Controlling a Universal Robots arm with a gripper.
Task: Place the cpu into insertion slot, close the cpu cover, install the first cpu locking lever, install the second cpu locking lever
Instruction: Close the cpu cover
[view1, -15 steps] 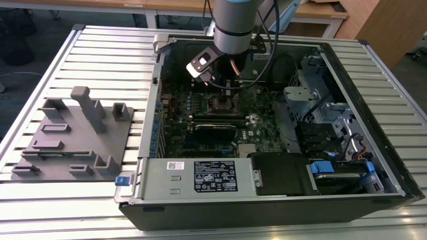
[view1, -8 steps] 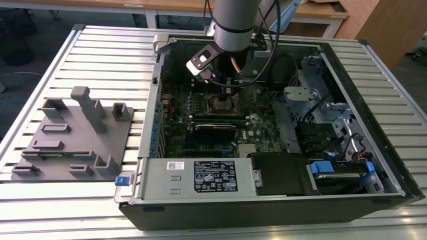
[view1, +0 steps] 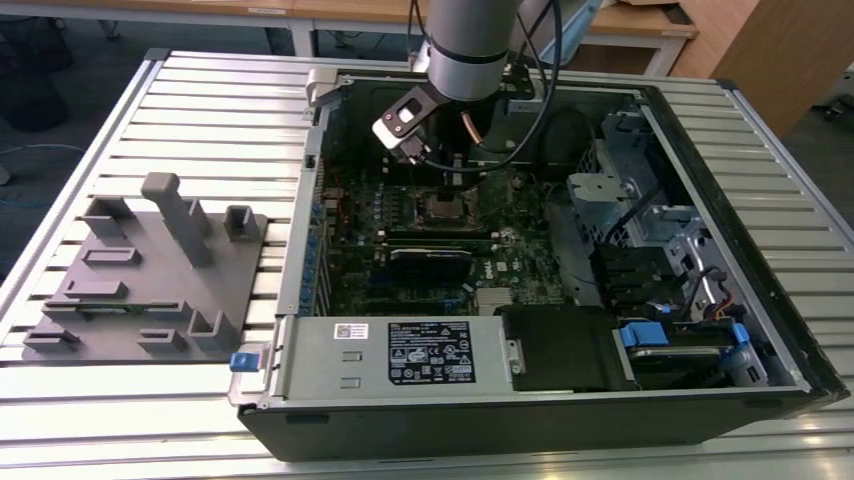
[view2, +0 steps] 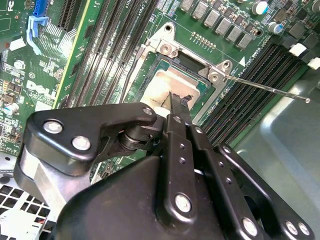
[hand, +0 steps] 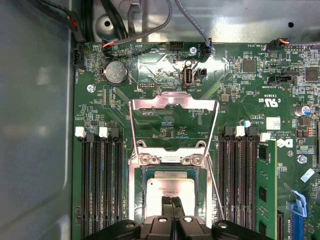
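Note:
The cpu (hand: 172, 186), pale and silvery, lies flat in the insertion slot (hand: 136, 200), which sits mid-board in the open computer case (view1: 441, 208). The cpu cover (hand: 174, 106) is swung open, away from the slot, hinged at the slot's far edge. My gripper (hand: 173, 201) is shut, its two thin black fingertips pressed together right over the cpu's top (view2: 162, 85), with nothing between them. In the second wrist view the fingertips (view2: 176, 102) meet at the chip's edge. A thin wire locking lever (view2: 270, 89) sticks out free beside the slot (hand: 216, 192).
Black memory slots (hand: 100, 185) flank the socket on both sides. Cables (view1: 534, 110) hang near the arm at the case's back. A power supply (view1: 400, 355) and drive cages (view1: 667, 260) crowd the front and the exterior view's right. A grey fixture plate (view1: 147, 270) lies outside the case.

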